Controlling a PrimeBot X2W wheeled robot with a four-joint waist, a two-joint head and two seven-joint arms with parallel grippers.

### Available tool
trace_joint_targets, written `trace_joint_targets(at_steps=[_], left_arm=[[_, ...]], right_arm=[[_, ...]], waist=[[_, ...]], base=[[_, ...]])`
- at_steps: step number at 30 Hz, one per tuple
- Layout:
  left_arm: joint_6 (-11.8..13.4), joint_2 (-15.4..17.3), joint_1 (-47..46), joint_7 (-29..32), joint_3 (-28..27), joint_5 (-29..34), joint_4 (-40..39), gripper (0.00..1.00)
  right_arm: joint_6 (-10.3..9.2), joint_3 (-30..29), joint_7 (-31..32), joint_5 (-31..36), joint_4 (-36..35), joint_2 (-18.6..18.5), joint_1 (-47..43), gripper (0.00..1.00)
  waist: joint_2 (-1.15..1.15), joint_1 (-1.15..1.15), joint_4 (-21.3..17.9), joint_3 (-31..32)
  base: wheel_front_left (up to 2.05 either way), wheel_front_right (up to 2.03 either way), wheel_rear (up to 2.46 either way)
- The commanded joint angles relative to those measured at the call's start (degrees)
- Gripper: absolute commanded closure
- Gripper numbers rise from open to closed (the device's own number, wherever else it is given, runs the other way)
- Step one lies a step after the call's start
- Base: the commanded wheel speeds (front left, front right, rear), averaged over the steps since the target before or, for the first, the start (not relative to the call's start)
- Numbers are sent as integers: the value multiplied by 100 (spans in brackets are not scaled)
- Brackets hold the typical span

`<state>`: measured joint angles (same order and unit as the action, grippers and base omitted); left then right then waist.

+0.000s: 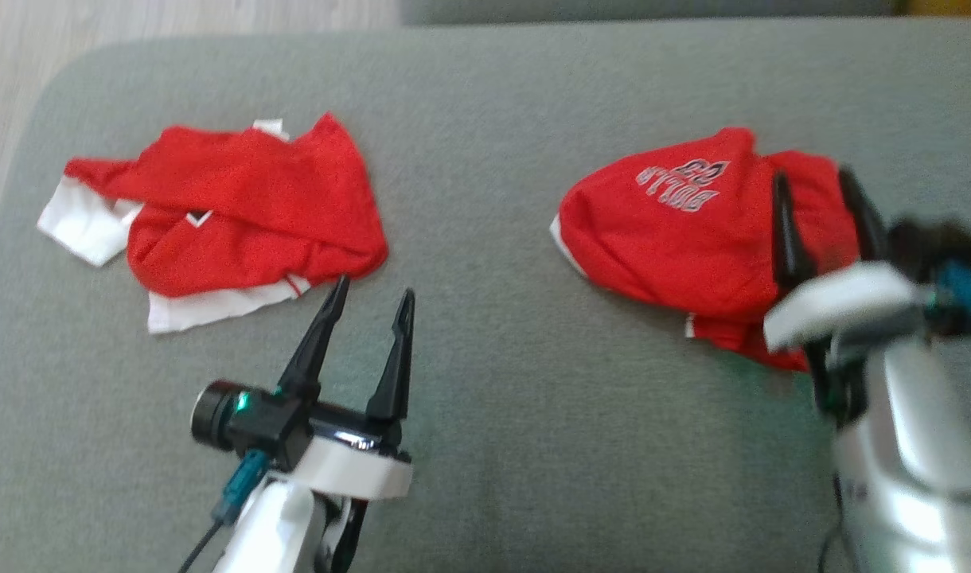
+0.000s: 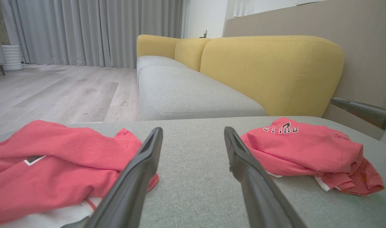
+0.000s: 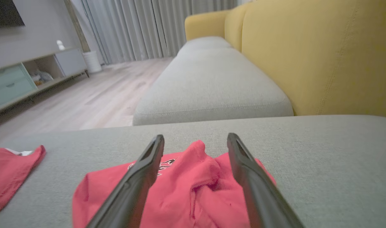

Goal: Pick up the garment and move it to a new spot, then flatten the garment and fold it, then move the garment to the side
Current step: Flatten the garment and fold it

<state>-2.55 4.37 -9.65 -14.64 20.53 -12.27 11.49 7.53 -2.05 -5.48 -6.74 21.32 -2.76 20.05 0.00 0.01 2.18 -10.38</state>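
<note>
Two crumpled red garments lie on the grey cushion [image 1: 485, 119]. The one with white lettering [image 1: 676, 231] [image 2: 307, 148] [image 3: 193, 190] is on the right. The one with white trim [image 1: 239, 215] [image 2: 53, 164] [image 3: 9, 171] is on the left. My right gripper [image 1: 820, 187] [image 3: 196, 141] hovers open over the lettered garment's right part, fingers spread above the cloth with nothing between them. My left gripper [image 1: 372, 290] [image 2: 193, 133] stands open just below the white-trimmed garment's lower right corner, holding nothing.
A yellow sofa back [image 2: 269, 69] and a pale grey seat cushion [image 2: 186, 91] lie beyond the cushion's far edge. Wooden floor [image 2: 53, 91], grey curtains [image 2: 85, 28] and a low cabinet [image 3: 28, 76] lie further off. Bare grey cushion separates the two garments.
</note>
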Motion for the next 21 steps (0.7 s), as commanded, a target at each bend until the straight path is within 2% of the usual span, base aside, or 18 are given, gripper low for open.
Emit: trace_joint_targets(at_steps=[1,3,6,15,16,17,18,21], left_arm=[[-15,-35,-263,-36,-175,51,-144,0],[-42,-67,-345,-36,-163,51,-116,0],[-72,-112,-501,-36,-144,35,-84,0],[-74,-145,-641,-36,-51,-27,-71,0],[-55,-146,-644,-36,-42,-56,-81,0],[-32,-146,-644,-36,-33,-84,-91,0],[-13,-147,-641,-36,-20,-109,-95,0],[37,-147,-618,-36,14,-162,-98,0]], right_arm=[[-4,114,102,88,-77,-11,264,0],[-4,-82,524,137,298,-11,717,0],[-4,-428,1195,609,1006,-55,1404,0],[-4,-859,1618,1128,2273,-224,2073,0],[-4,-821,1665,1115,2411,-218,2114,11],[-4,-772,1688,1087,2529,-218,2152,83],[-4,-683,1679,1082,2622,-231,2182,100],[-4,-455,1426,1077,2734,-322,2282,100]], waist=[[0,-1,174,-206],[0,-1,269,-335],[0,-1,461,-518],[0,-1,751,-641],[0,-1,770,-629],[0,-1,785,-612],[0,-1,799,-586],[0,-1,827,-479]], base=[[0,0,0],[0,0,0],[0,0,0],[0,0,0],[0,0,0],[0,0,0],[0,0,0],[0,0,0]])
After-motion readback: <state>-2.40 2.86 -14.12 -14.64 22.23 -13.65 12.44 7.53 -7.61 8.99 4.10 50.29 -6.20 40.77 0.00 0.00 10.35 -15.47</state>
